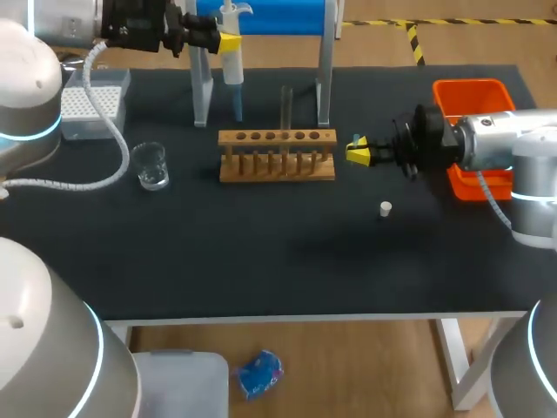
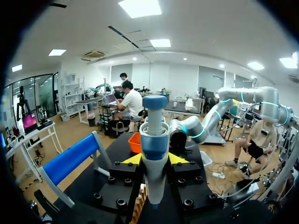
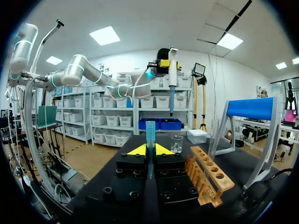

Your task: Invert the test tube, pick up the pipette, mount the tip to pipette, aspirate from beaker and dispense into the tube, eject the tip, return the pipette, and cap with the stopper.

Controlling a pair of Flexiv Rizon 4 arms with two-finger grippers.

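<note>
My head camera looks down from the front of the table; left wrist faces four o'clock, right wrist nine, all catching the rack [image 1: 277,165].

The front half of the table [image 1: 261,270] lies open save one stopper [image 1: 385,207]. The rack [image 1: 277,167], with an upright tube [image 1: 285,109], stands between the right gripper [image 1: 355,151] and the beaker [image 1: 151,165]; the stand [image 1: 325,78] rises just behind it.
</note>
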